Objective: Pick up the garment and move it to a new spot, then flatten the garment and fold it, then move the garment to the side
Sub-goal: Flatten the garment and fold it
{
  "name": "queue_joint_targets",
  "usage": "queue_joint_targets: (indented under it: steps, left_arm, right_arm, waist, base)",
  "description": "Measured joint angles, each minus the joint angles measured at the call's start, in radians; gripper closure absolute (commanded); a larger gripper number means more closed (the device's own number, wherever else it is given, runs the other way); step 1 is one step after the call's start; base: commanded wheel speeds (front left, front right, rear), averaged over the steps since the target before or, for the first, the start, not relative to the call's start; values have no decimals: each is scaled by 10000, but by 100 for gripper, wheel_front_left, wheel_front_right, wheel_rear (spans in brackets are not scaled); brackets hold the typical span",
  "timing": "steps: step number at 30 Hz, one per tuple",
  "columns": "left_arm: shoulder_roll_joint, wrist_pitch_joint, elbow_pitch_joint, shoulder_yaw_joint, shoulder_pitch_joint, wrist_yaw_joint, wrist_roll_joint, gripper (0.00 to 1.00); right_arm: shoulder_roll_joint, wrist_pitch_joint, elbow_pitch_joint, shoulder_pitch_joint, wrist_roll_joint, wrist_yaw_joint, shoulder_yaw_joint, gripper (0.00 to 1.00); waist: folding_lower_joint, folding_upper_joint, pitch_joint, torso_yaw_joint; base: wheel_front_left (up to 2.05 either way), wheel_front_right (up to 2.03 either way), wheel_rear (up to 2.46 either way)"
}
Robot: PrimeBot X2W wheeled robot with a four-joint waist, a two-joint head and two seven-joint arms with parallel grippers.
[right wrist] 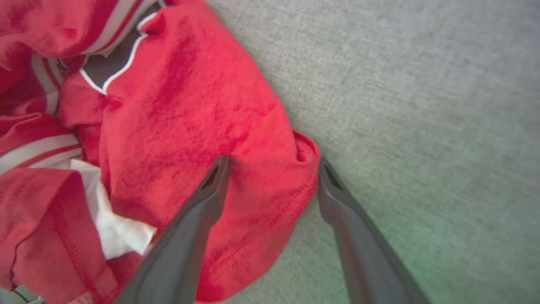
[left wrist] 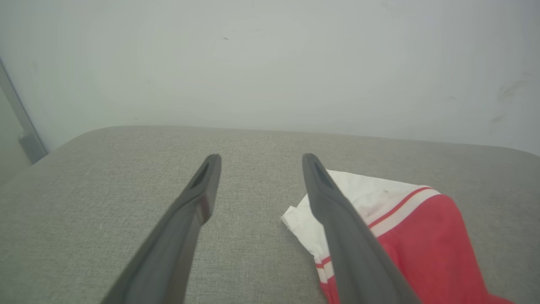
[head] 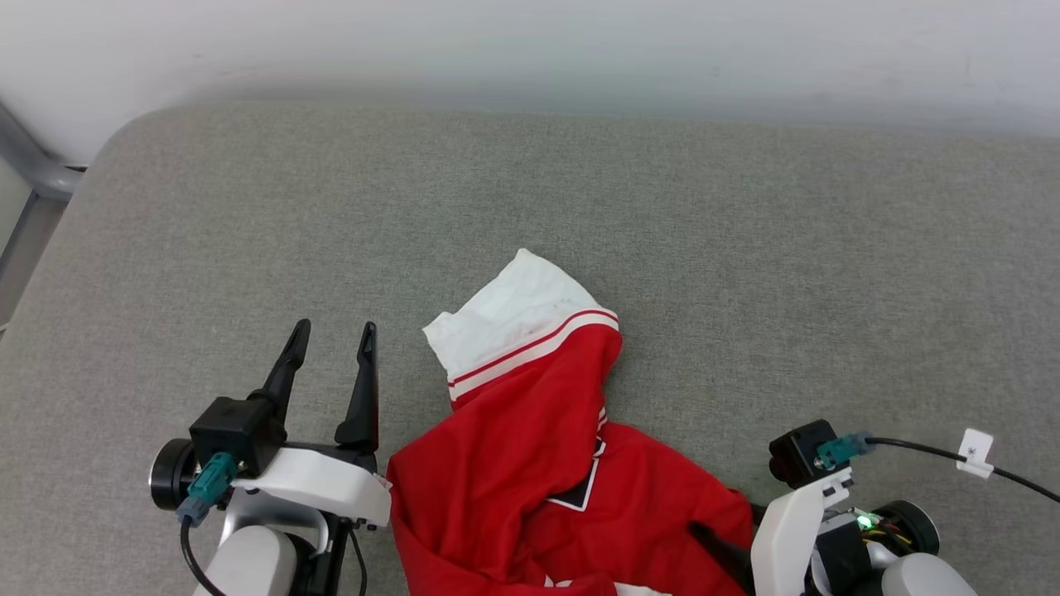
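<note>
The garment point(head: 530, 463) lies crumpled on the grey surface at the near middle, red with one white sleeve point(head: 517, 319) pointing away from me. A piece of black, white-edged lettering shows among its folds. My left gripper point(head: 333, 333) stands open just left of the garment, apart from it, with nothing between its fingers. In the left wrist view the left gripper point(left wrist: 261, 158) points at bare cushion, with the sleeve point(left wrist: 379, 198) behind its right finger. My right gripper point(right wrist: 273, 164) is open at the garment's point(right wrist: 190, 126) right edge. One finger lies over the red cloth and the other beside the hem.
The grey padded surface point(head: 745, 248) stretches far and to both sides, with a pale wall point(head: 530, 41) behind it. A metal frame point(head: 33, 165) stands at its far left corner. A black cable with a white tag point(head: 975, 451) runs off to the right of the right wrist.
</note>
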Motion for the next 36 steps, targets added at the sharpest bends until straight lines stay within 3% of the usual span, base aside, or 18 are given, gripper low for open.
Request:
queue_joint_targets:
  steps: [1,2,3,4,13,20,26,31,36]
  left_arm:
    - [-21,0,10,25,-6,-33,6,0]
    - [-56,0,23,40,-15,-38,15,0]
    - [-92,0,38,63,-16,-48,19,0]
    - [-121,0,63,79,-20,-71,38,0]
    - [-286,0,132,249,5,-161,180,0]
    - [-447,0,92,451,102,-247,274,0]
    - [-499,0,65,512,57,-339,430,0]
    - [-514,0,10,581,-133,-439,506,0]
    - [-510,0,52,667,-239,-512,533,0]
  right_arm:
    - [-29,46,84,-57,38,-2,102,0]
    - [-67,100,169,-112,58,0,192,13]
    - [-92,194,238,-161,104,-2,249,69]
    - [-117,222,272,-196,161,-4,309,100]
    - [-460,-75,-284,-486,19,6,-10,100]
    - [-1118,-245,-713,-1692,-662,6,-1848,100]
    - [-1273,-652,-117,-2136,-1022,6,-4034,100]
    - [-1055,-1179,838,-2175,-1039,4,-5716,100]
    - [-523,-1603,1672,-2064,-1262,0,-6289,100]
  waist:
    - [0,0,36,36]
    - [-1,0,65,70]
    - [0,0,84,97]
    - [0,0,92,120]
    - [0,0,-74,93]
    - [0,0,-68,-215]
    - [0,0,119,-484]
    - [0,0,436,-560]
    - [1,0,773,-599]
  base:
    - [0,0,0]
    - [0,0,0]
    - [0,0,0]
    - [0,0,0]
    - [0,0,0]
    - [0,0,0]
    - [0,0,0]
    - [0,0,0]
    - [0,0,0]
